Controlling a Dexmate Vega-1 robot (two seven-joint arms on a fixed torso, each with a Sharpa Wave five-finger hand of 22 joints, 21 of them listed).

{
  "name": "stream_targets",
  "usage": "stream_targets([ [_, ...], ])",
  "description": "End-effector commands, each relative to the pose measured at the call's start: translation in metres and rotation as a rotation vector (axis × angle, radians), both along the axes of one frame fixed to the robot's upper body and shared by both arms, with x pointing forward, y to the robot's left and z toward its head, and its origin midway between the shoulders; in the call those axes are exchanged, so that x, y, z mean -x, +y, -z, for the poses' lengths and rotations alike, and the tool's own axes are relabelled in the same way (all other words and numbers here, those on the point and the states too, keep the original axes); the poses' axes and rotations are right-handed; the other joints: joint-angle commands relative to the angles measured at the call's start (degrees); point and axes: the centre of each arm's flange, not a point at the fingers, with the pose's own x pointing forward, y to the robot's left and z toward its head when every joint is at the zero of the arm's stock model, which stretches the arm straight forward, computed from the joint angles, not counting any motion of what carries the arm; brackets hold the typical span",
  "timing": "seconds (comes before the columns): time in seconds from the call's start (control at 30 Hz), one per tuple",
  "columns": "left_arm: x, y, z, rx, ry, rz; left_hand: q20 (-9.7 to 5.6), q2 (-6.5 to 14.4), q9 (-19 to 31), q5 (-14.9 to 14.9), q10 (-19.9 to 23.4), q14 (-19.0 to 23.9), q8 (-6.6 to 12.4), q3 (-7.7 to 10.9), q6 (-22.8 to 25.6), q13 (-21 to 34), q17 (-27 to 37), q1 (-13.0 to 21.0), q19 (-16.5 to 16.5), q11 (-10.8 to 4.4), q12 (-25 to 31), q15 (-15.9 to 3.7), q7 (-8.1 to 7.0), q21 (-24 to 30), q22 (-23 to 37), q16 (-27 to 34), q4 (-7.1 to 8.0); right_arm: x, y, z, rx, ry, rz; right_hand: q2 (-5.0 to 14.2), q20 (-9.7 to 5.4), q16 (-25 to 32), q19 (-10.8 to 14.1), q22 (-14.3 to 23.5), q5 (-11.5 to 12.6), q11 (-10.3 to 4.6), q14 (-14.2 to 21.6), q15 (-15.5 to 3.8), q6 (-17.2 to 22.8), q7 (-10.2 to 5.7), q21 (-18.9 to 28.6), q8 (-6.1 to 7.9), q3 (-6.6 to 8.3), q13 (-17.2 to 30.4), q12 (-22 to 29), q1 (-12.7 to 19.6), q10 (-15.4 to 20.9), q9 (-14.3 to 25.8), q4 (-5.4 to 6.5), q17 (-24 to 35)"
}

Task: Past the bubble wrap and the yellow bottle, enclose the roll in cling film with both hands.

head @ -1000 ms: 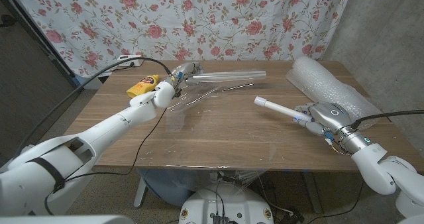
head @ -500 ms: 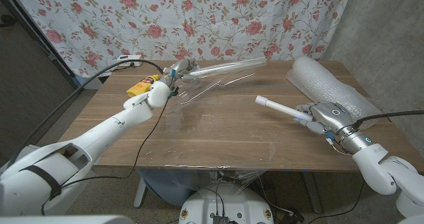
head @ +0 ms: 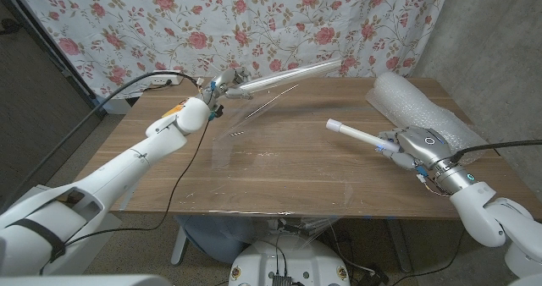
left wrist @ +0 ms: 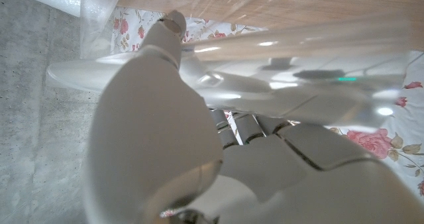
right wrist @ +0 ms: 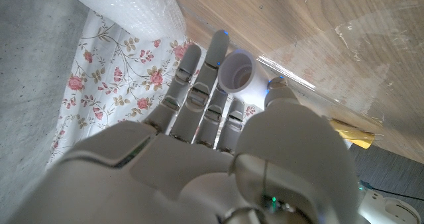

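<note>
My left hand (head: 218, 85) grips one end of a clear cling film tube (head: 284, 73) and holds it lifted and tilted over the table's far side. From the tube a thin film sheet (head: 246, 146) trails down onto the wood. The left wrist view shows the same hand (left wrist: 165, 138) wrapped around the shiny tube (left wrist: 265, 85). At the right, my right hand (head: 408, 147) holds a white roll (head: 356, 136) that points toward the table's middle. The roll's open end (right wrist: 236, 71) sticks out past my right hand (right wrist: 218, 151).
A big roll of bubble wrap (head: 423, 108) lies at the table's right side, just behind the right hand. A sliver of the yellow bottle (head: 176, 110) peeks out behind my left forearm. A flowered curtain (head: 279, 24) hangs behind the table.
My left hand has raised the cling film tube and carried it toward the far edge, tilting its free end upward and stretching the film. The right hand and white roll have stayed put.
</note>
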Motion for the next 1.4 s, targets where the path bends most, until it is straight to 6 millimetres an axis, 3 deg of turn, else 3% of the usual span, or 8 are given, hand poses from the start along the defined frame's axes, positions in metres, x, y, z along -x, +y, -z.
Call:
stream_targets([
  [0.03, 0.016, -0.003, -0.026, -0.018, 0.03, 0.049, -0.47, 12.0, 1.4, -0.3, 0.0, 0.2, 3.66, 2.77, -0.3, -0.1, 0.1, 10.1, 0.1, 0.36, 0.4, -0.5, -0.14, 0.6, -0.3, 0.3, 2.27, 0.001, 0.008, -0.009, 0.01, -0.036, -0.039, 0.68, -7.44, -0.1, -0.1, 0.1, 0.3, -3.19, 0.3, -3.33, 2.1, -1.72, 0.3, 0.42, 20.73, 0.2, 0.2, -0.1, 3.7, 0.3, 3.38, 0.3],
  [0.53, 0.015, -0.019, -0.03, -0.049, 0.047, 0.067, -0.87, 11.9, 0.3, -0.9, -0.1, 0.2, 4.33, 3.51, -0.6, -0.5, -0.3, 9.6, -0.1, 0.39, 0.8, -0.66, -0.13, 1.6, -1.6, 0.5, 2.15, 0.005, 0.016, -0.015, 0.009, -0.059, -0.104, 0.64, -7.44, -0.3, -0.2, 0.0, 0.3, -3.06, 0.4, -3.33, 2.1, -1.74, 0.6, 0.35, 20.85, 0.3, -0.1, -0.3, 3.8, 0.3, 3.27, 0.4],
  [0.9, 0.031, -0.021, -0.045, -0.067, 0.024, 0.051, -0.96, 11.9, -0.4, -1.2, -0.1, 0.2, 4.7, 3.82, -0.6, -0.6, -0.4, 9.3, -0.3, 0.52, 1.0, -0.94, 0.0, 2.2, -2.3, 0.6, 2.18, 0.016, 0.015, -0.021, 0.011, -0.083, -0.125, 0.63, -7.43, -0.5, -0.3, 0.0, 0.3, -3.06, 0.5, -3.33, 2.1, -1.71, 0.8, 0.27, 20.97, 0.5, -0.3, -0.5, 3.9, 0.3, 3.19, 0.6],
  [1.4, 0.04, -0.035, -0.053, -0.089, 0.003, 0.058, -1.0, 11.8, -1.3, -1.6, 0.0, 0.2, 5.36, 4.23, -0.9, -1.0, -0.6, 9.0, -0.5, 0.44, 1.1, -0.8, 0.11, 3.2, -3.5, 0.8, 2.05, 0.026, 0.028, -0.029, 0.033, -0.114, -0.19, 0.62, -7.41, -0.8, -0.5, 0.0, 0.3, -3.17, 0.6, -3.34, 2.1, -1.72, 1.0, 0.24, 21.12, 0.6, -0.6, -0.6, 4.0, 0.4, 3.03, 0.7],
])
